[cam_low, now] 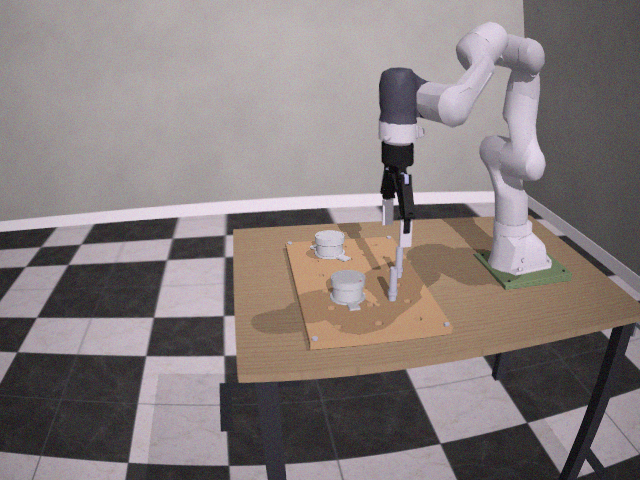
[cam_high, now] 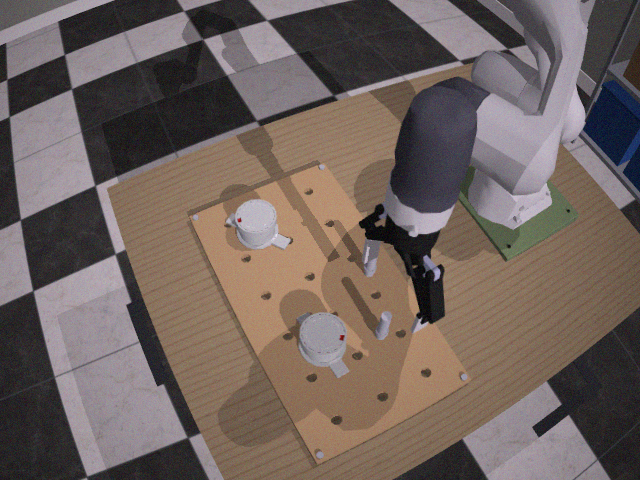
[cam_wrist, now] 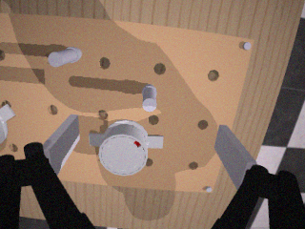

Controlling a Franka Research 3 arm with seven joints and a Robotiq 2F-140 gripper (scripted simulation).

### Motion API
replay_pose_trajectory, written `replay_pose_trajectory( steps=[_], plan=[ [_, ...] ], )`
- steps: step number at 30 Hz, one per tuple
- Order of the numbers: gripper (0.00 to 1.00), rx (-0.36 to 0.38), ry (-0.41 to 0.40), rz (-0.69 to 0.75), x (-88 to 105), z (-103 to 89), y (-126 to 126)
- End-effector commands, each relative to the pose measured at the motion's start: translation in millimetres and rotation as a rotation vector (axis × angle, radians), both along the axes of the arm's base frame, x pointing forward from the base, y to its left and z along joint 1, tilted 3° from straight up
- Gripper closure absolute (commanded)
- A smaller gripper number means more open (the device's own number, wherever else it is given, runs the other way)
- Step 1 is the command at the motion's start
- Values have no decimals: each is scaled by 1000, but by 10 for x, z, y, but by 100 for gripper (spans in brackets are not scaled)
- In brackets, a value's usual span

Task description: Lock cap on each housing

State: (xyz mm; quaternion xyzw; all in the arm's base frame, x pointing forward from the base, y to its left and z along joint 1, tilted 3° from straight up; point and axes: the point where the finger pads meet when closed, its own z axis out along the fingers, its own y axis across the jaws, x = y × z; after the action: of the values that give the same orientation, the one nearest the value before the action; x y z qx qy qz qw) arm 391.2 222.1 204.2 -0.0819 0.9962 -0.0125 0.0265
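Note:
The near housing stands upright on the tan board, a round white cap on it. The cap's red mark is at the right in the top view, between the two housing tabs. The far housing also stands upright with a white cap on it; that red mark is at the left, near the left tab. Only its edge shows in the wrist view. My gripper is open and empty, high above the board, touching neither housing.
Two grey upright pegs stand on the board, on the robot's side of the housings; a fingertip partly overlaps one in the top view. The board has several holes and corner screws. The arm stands on a green plate.

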Motion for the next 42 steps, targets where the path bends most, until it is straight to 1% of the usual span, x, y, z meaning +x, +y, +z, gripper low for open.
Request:
replay_pose_trajectory(
  steps=[1,19,24,32,34,42],
  plan=[
    [0,4,-1,-29,4,-9,11],
    [0,4,-1,-29,5,-32,11],
    [0,4,-1,-29,10,-114,9],
    [0,4,-1,-29,21,-304,6],
    [0,4,-1,-29,21,-304,6],
    [0,4,-1,-29,27,-404,5]
  ],
)
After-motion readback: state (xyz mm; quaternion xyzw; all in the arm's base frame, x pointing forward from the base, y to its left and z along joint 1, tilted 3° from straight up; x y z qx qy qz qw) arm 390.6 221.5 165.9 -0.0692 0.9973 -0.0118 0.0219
